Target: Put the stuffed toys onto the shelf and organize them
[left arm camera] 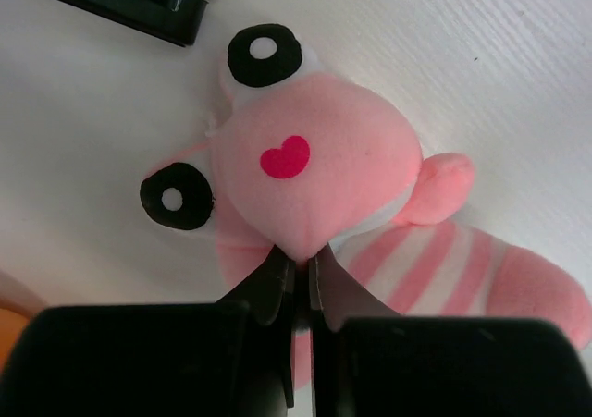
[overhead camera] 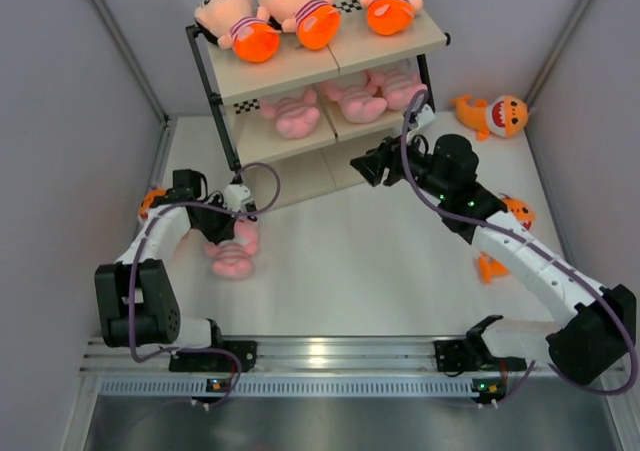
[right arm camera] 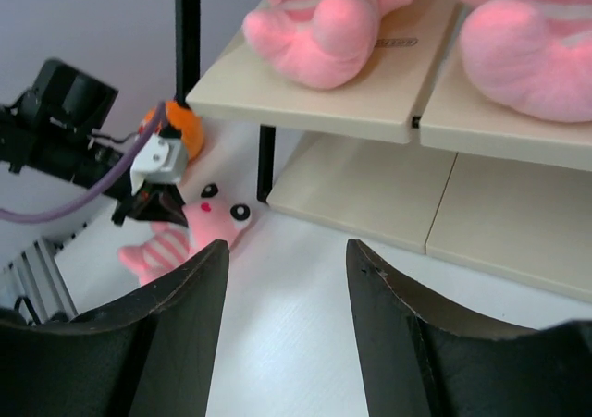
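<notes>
My left gripper (overhead camera: 228, 229) is shut on the head of a pink striped-belly animal (overhead camera: 233, 259) that lies on the table left of the shelf (overhead camera: 290, 71). In the left wrist view its fingers pinch the pink snout fabric (left arm camera: 314, 167) at the gripper (left arm camera: 302, 262). My right gripper (overhead camera: 362, 166) is open and empty, in front of the shelf's lower boards (right arm camera: 370, 186); its fingers (right arm camera: 185, 288) frame bare white table. Three dolls (overhead camera: 300, 11) lie on the top tier. Three pink animals (overhead camera: 355, 96) lie on the middle tier.
An orange shark (overhead camera: 492, 114) lies at the back right beside the shelf. Another (overhead camera: 515, 211) is partly hidden under my right arm. An orange toy (overhead camera: 150, 201) sits behind my left arm by the left wall. The shelf's black foot (left arm camera: 139, 10) is close to the pink animal.
</notes>
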Available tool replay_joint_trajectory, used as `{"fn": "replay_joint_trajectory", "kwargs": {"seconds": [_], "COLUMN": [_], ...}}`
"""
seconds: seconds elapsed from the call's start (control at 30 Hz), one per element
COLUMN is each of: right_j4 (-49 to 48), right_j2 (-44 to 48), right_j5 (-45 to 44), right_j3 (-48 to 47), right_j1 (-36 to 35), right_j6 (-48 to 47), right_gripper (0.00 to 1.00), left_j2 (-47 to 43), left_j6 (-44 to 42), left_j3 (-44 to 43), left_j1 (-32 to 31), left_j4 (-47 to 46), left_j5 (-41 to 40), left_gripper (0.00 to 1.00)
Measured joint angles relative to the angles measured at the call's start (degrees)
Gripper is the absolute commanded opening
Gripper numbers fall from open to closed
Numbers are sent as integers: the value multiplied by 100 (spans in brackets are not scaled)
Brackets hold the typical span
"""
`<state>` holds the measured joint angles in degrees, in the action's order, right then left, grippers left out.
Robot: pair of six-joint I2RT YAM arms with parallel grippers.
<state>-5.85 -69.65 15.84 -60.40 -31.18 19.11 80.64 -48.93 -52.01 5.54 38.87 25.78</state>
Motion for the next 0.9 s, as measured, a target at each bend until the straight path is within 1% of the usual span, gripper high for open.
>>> {"fn": "replay_joint_trajectory", "kwargs": {"seconds": [0.17,0.27,0.47,0.57,0.67,0.8,0.9], "right_j4": [490,568,184,-144,-380,-520,-527], "right_j2": [118,219,216,-105,-688,-1506,-1923], "right_j5": [256,376,662,627,588,581,603], "right_j3": [0,0,155,177,101,-229,-542], "right_j1": [-433,-892,-2149,-2715,-3158,-3412,-3506], "right_j6": [-761,-1401,-2916,-3694,-4321,-4771,-5045], "right_gripper": [52,52,54,57,57,57,58], "left_j2": [-337,-813,-1331,-1486,-1600,-1700,-1766], "left_j6": [212,439,750,861,931,1003,1029], "left_j3": [15,-103,-1121,-1488,-1725,-1860,-1917], "left_j1": [-2,2,2,2,2,2,0], "left_j4": [162,621,1902,2387,2776,3150,3348], "left_j5": [-52,-133,90,223,254,254,232], "left_gripper": [0,0,0,0,0,0,0]}}
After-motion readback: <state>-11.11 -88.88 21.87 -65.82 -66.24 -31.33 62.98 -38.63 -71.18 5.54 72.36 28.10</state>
